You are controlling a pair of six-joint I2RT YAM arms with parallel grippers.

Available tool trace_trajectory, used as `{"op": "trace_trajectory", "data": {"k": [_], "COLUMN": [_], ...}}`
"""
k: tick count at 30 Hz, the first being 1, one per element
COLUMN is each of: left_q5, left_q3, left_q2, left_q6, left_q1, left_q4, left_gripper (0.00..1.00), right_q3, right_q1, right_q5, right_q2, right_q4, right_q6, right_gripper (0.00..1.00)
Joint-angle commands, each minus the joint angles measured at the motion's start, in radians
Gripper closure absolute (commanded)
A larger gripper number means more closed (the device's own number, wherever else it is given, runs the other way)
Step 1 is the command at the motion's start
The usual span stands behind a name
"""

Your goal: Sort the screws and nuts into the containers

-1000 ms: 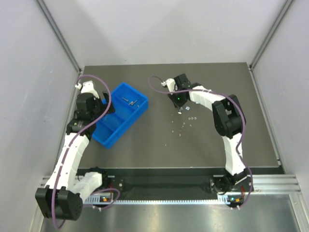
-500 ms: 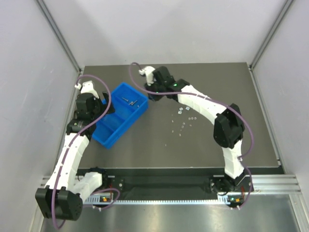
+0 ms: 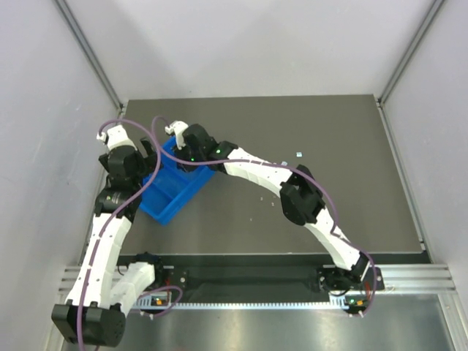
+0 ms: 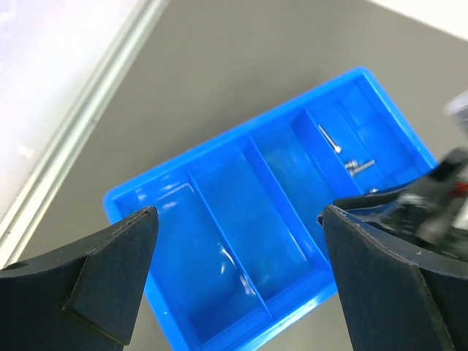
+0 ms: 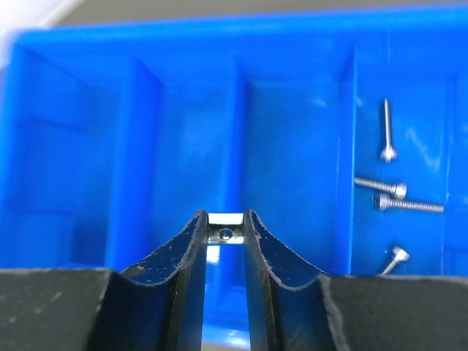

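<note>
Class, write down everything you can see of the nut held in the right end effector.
The nut is a tiny, shiny silver-grey metal block, squarish, with a small dark round hole in the face towards the wrist camera. It sits level, pinched at both sides between the fingertips of the right end effector, touching nothing else. It hangs over the blue tray, left of the compartment holding screws in this view.

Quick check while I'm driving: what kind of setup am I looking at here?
Probably a lab robot test cell, not a workshop: plain pale walls on aluminium posts box in a dark table, with a blue divided tray on it.
</note>
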Motion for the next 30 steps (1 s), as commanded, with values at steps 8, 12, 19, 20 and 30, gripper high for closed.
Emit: {"op": "trace_trajectory", "data": {"k": [8,12,19,20,30], "left_q5": [-0.055,-0.061,-0.058,-0.050,0.068], "left_q3": [-0.007,-0.007,-0.005,-0.008,-0.037], "left_q2": [-0.029,-0.027,-0.044,-0.046,0.034], "left_q6": [-0.010,-0.011,-0.063,-0.081,-0.252], "left_q1": [0.003,0.003,0.003,0.003,0.003], "left_q4": [0.024,0.022,0.019,0.018,0.002], "left_gripper": [0.01,0.01,0.01,0.01,0.03], "right_q3": [0.036,0.052,0.008,-0.028,-0.712], "right_q1": [0.002,0.002,-0.062,-0.079,-0.444], "right_q5": [0.090,0.098,0.050,0.044,0.118], "right_q2": [0.027,0.038,-0.111,-0.187,-0.579], "right_q4": [0.077,0.030,-0.050,-0.047,0.077], "right_q6": [-0.018,-0.029,0.031,0.045,0.077], "right_gripper": [0.73,0.56,0.25,0.24,0.26]}}
